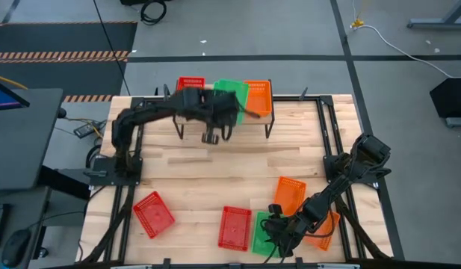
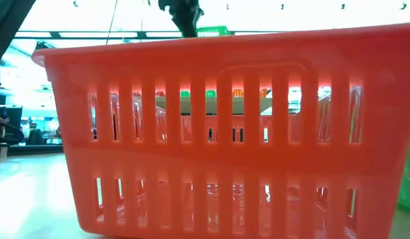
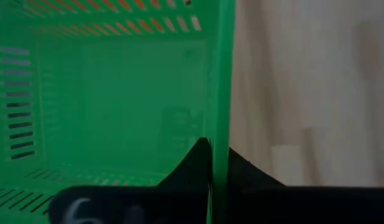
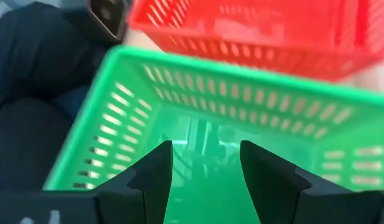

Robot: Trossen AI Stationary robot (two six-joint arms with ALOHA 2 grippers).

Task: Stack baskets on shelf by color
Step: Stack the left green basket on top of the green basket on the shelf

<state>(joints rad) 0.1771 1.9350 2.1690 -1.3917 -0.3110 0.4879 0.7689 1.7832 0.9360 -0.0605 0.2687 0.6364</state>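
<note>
Green plastic wall pinched tight in the left gripper [image 3: 210,165]: that green basket [image 1: 231,91] is in the air above the shelf [image 1: 269,110], between a red and an orange one. Best to settle it flat before letting go. The right gripper [image 4: 204,165], fingers spread, hovers just above another green basket [image 4: 198,124] near the table's front edge.

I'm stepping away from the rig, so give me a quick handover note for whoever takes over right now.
Left gripper: shut on the wall of a green basket at the shelf.
Right gripper: open, over the green basket at the table's front.
On the shelf: red basket, green in the middle, orange basket.
Left on the table: two red, one green, two orange. How many are stacked on the shelf can't be told.
</note>
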